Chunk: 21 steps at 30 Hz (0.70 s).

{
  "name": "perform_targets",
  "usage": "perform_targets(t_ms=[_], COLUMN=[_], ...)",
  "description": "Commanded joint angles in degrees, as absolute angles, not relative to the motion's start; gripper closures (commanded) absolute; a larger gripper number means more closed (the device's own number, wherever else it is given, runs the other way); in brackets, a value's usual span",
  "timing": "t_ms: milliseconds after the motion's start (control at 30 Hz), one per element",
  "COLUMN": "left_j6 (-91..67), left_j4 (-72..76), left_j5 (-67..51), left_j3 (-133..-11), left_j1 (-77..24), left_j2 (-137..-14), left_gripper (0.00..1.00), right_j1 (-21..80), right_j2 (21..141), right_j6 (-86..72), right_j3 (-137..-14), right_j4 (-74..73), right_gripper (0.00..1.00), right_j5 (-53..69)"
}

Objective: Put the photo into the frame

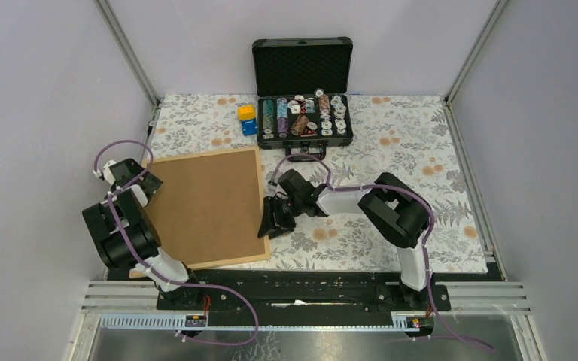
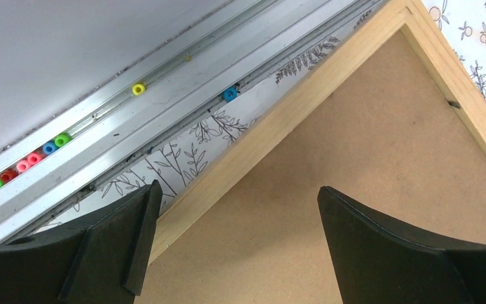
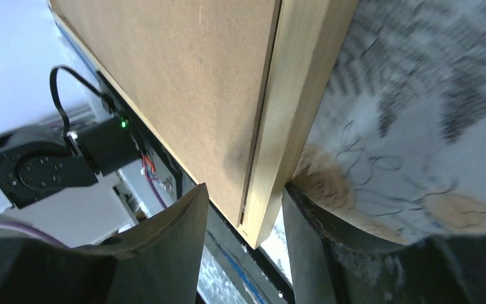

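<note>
The frame lies face down on the left half of the floral cloth, its brown hardboard backing facing up. The photo is hidden. My right gripper is at the frame's right rail near the front right corner. In the right wrist view it stands open astride the light wood rail: one finger over the backing, the other against the rail's outer side. My left gripper hangs wide open over the frame's left side; in its own view it holds nothing, above the backing and wood rail.
An open black case filled with poker chips stands at the back centre, its lid upright. A yellow and blue block sits left of it. An aluminium rail with coloured beads runs along the left wall.
</note>
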<state>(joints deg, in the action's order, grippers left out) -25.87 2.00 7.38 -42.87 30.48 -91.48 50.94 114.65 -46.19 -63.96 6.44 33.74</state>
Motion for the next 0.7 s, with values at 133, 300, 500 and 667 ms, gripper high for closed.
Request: perform_targets(t_ms=[133,300,500,667], left_j6=[-33.12,-36.75,-39.11,-40.4], left_j4=[-17.12,-14.28,-10.57,-10.59], left_j5=[-6.44,-12.27,-17.5,-16.85], left_j3=[-43.64,-45.0,-47.58,-51.94], left_j1=[28.78,28.67,22.64,14.97], left_j2=[-90.69,-95.39,-100.58,-103.88], left_gripper=[0.01,0.01,0.01,0.01], right_j1=[53.75,57.14,53.06,52.13], right_j2=[111.63,114.52,112.65,110.23], right_j6=[-46.57,-56.24,-51.28,-50.56], right_j3=[-63.13,-60.39,-61.65,-60.05], right_j4=[12.34,25.95,18.94,18.33], right_gripper=[0.39,0.4,0.39,0.38], right_j5=[38.59,41.86,39.37,38.84])
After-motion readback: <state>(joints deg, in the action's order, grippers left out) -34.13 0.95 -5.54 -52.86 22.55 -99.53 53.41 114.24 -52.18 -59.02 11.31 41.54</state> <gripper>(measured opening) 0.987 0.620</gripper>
